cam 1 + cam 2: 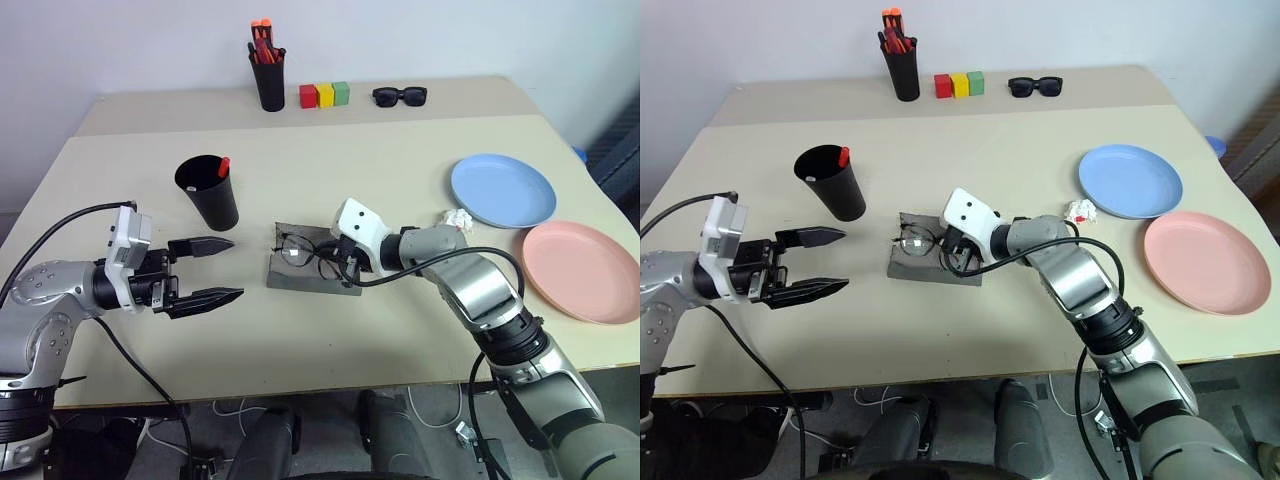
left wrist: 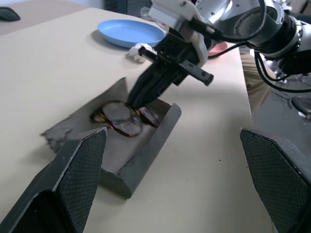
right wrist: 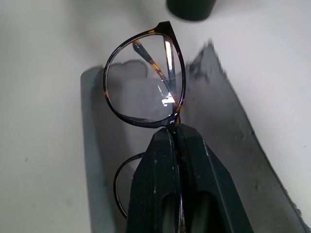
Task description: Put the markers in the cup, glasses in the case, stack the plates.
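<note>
Half the glasses (image 3: 143,82) behind right gripper (image 3: 176,138)

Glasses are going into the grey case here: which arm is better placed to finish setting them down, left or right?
Right. The right end effector is shut on the glasses at their bridge, directly over the open case. The left end effector hangs open and empty beside the case, near the cup.

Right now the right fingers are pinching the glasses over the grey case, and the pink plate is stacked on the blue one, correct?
Not stacked. In the left eye view the pink plate lies beside the blue plate. The right fingers do pinch the glasses over the grey case.
</note>
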`<move>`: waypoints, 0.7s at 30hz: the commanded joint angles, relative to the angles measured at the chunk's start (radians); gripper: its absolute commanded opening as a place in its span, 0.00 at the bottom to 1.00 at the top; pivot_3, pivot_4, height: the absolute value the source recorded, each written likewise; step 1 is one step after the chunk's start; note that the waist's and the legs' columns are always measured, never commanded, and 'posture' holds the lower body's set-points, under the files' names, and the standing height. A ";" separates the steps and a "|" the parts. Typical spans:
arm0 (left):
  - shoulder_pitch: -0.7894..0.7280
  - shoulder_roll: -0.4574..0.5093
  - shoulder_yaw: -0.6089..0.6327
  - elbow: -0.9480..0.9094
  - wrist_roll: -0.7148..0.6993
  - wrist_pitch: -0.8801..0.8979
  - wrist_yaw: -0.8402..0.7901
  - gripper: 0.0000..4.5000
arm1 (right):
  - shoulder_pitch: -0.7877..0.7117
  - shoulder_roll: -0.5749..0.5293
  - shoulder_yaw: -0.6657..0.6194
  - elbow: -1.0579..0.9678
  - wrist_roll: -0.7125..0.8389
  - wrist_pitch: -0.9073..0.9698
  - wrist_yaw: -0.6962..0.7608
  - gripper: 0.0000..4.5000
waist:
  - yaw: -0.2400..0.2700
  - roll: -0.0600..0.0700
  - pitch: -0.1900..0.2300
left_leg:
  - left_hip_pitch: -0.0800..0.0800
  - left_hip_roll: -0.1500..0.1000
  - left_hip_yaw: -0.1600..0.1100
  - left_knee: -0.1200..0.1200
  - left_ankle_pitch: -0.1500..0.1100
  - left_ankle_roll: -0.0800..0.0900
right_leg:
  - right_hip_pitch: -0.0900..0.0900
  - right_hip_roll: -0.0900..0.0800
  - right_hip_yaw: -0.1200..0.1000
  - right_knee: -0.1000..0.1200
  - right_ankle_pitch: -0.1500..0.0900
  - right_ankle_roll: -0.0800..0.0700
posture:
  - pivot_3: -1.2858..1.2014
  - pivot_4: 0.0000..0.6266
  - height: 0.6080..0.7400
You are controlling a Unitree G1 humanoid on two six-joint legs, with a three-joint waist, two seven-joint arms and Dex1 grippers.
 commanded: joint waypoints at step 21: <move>-0.159 -0.052 -0.052 0.073 0.055 -0.052 0.103 1.00 | -0.044 0.104 -0.297 -0.020 0.147 -0.126 -0.043 0.99 | 0.006 0.000 0.000 | 0.000 0.000 -0.001 0.000 0.000 -0.001 | 0.000 0.000 0.000 0.000 0.000 0.000 | 0.52 0.24 1.00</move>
